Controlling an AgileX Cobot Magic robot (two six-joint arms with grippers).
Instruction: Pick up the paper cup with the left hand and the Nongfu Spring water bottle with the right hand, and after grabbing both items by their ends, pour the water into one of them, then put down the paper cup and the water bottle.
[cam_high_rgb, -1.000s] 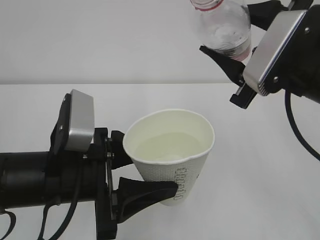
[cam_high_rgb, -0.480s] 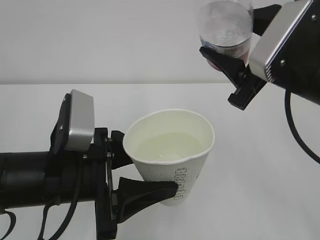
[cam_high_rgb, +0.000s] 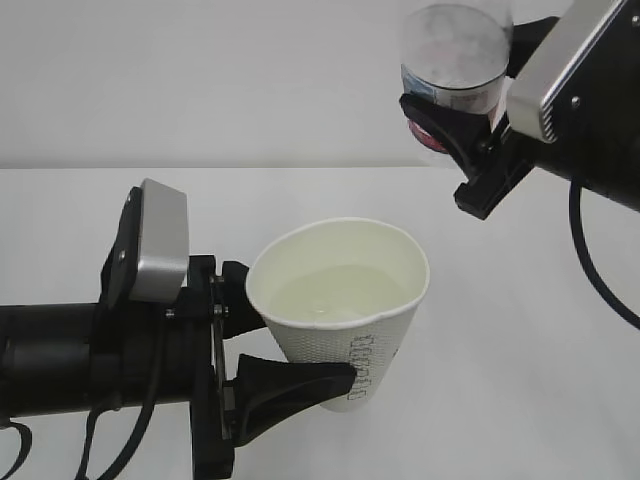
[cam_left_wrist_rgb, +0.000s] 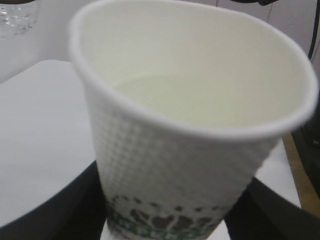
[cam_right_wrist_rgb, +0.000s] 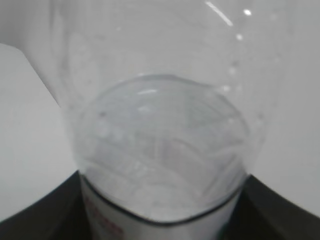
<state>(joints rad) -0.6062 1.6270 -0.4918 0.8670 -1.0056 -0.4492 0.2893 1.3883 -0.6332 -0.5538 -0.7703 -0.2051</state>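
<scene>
Between our left pincer's (cam_high_rgb: 285, 350) fingers sits the cup (cam_high_rgb: 345, 305), water (cam_high_rgb: 330, 293) inside; right pincer (cam_high_rgb: 455, 130) grips the bottle (cam_high_rgb: 455, 55). Pour looks done; next we set both down.

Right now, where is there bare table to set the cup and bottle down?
Bare table lies right of the paper cup, under the raised water bottle, and behind the cup toward the wall. The left foreground is crowded by the left end effector and its arm.

White bench (cam_high_rgb: 560, 400) with a smooth matte top, plain pale grey wall (cam_high_rgb: 200, 80) behind it, a straight edge line where bench meets wall
</scene>
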